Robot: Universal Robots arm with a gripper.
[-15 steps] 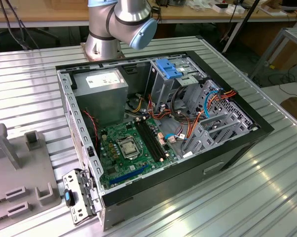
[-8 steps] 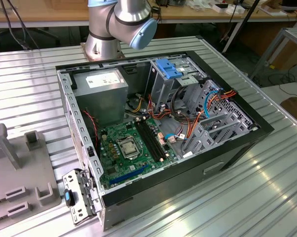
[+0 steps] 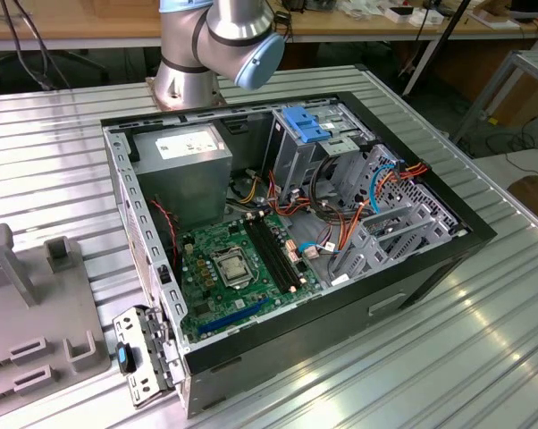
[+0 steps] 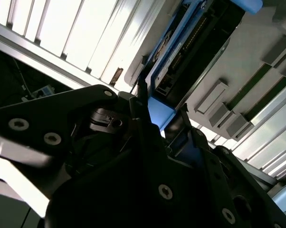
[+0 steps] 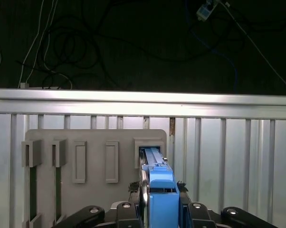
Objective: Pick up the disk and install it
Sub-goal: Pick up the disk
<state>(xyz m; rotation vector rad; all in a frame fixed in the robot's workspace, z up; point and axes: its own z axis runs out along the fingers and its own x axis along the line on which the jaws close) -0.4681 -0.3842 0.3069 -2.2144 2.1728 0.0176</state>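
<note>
In the first wrist view the disk (image 5: 161, 194) stands on edge, its bright blue carrier rail facing the camera. Its far end sits at a slot of the grey slotted holder (image 5: 93, 161). My gripper (image 5: 161, 187) is shut on the disk, with a dark finger against each side of the rail. The second wrist view shows the same grip from the side: the dark body of the disk (image 4: 190, 47) runs away from the gripper (image 4: 159, 114), whose fingers clamp the blue rail end. Whether the disk is lifted clear of the slot I cannot tell.
In the exterior view an open computer case (image 3: 448, 250) lies on the ribbed metal table (image 3: 483, 357), with a drive cage topped by a fixed blue bracket (image 3: 309, 123). The arm's base (image 3: 189, 71) stands behind the case. Part of the grey holder (image 3: 19, 304) lies at the exterior view's left.
</note>
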